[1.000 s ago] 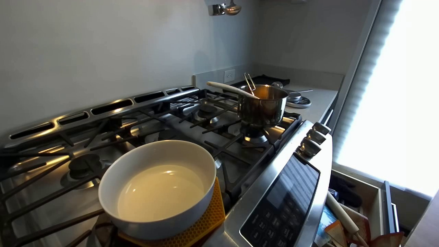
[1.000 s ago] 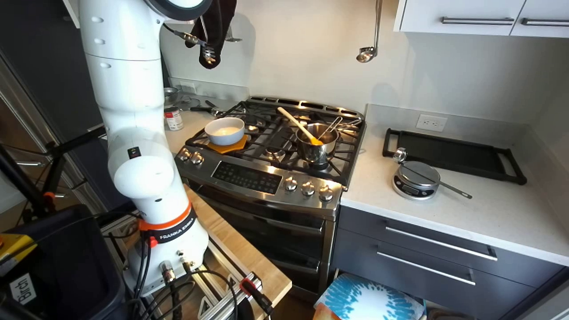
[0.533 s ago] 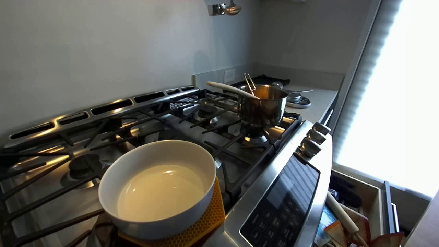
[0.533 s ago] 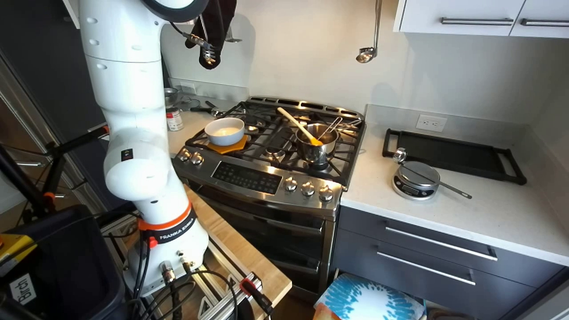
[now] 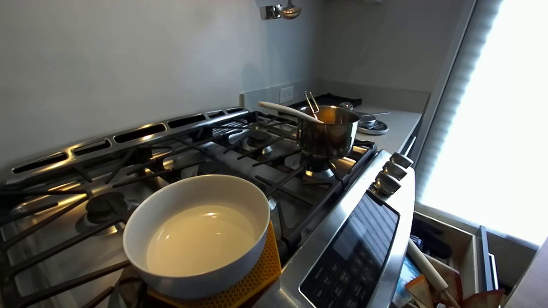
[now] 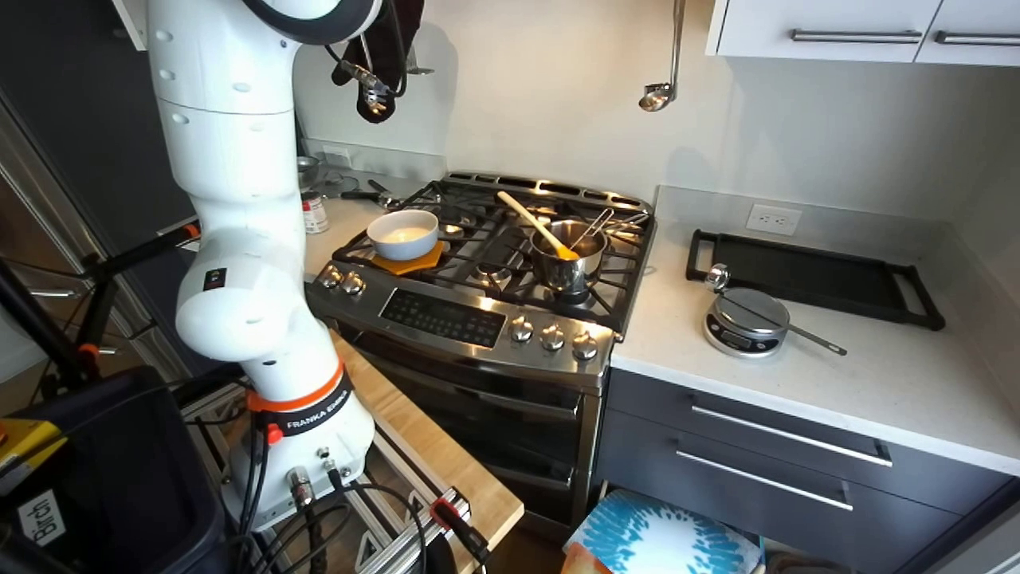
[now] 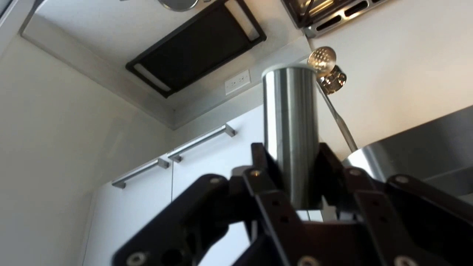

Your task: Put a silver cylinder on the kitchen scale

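A brushed silver cylinder (image 7: 290, 107) stands out between the fingers in the wrist view. My gripper (image 7: 291, 149) is shut on it, one dark finger on each side, with one end projecting past the fingertips. Gripper and cylinder are out of view in both exterior views. The round kitchen scale (image 6: 741, 341) sits on the counter right of the stove. It also shows behind the pot in an exterior view (image 5: 376, 128), and partly at the top edge of the wrist view (image 7: 179, 3). A long-handled silver utensil (image 6: 813, 340) lies across its top.
A black tray (image 6: 813, 275) lies behind the scale. The stove holds a pot (image 6: 567, 275) with utensils sticking out and a white bowl (image 6: 402, 239). Ladles (image 6: 657, 97) hang on the wall. White cabinets (image 7: 140, 207) and a metal hood-like surface (image 7: 425, 147) are near the gripper.
In an exterior view the arm's elbow has shifted left and slightly down, and the upper arm with its cable has moved a little right. The scale and stove items have not moved.
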Controlling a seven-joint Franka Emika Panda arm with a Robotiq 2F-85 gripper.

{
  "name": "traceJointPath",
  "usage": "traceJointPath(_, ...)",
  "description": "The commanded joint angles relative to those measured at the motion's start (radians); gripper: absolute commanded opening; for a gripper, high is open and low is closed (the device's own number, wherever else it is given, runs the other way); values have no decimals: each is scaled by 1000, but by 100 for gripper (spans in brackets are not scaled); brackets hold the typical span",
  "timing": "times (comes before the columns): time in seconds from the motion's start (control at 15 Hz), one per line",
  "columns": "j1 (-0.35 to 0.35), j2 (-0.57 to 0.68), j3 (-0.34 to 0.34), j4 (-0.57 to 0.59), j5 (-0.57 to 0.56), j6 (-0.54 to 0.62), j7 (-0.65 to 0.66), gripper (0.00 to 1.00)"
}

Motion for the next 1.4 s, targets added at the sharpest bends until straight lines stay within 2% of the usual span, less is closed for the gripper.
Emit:
traceJointPath(0.0, -19, 35, 7, 9, 40, -89, 79, 11)
traceJointPath(0.07, -12, 44, 5, 48, 16, -63, 39, 36)
traceJointPath(0.4, -13, 60, 9, 41, 22, -77, 64, 36)
traceJointPath(0.47, -5, 68, 4, 44, 9, -41, 84, 11)
traceJointPath(0.6, -17, 98, -9, 18, 1, 64, 136, 11)
traceJointPath(0.73, -49, 161, -7, 39, 12, 140, 136, 11)
traceJointPath(0.93, -83, 213, 10, 24, 18, 206, 173, 11)
traceJointPath(1.33, -144, 307, 91, 15, 103, 160, 316, 11)
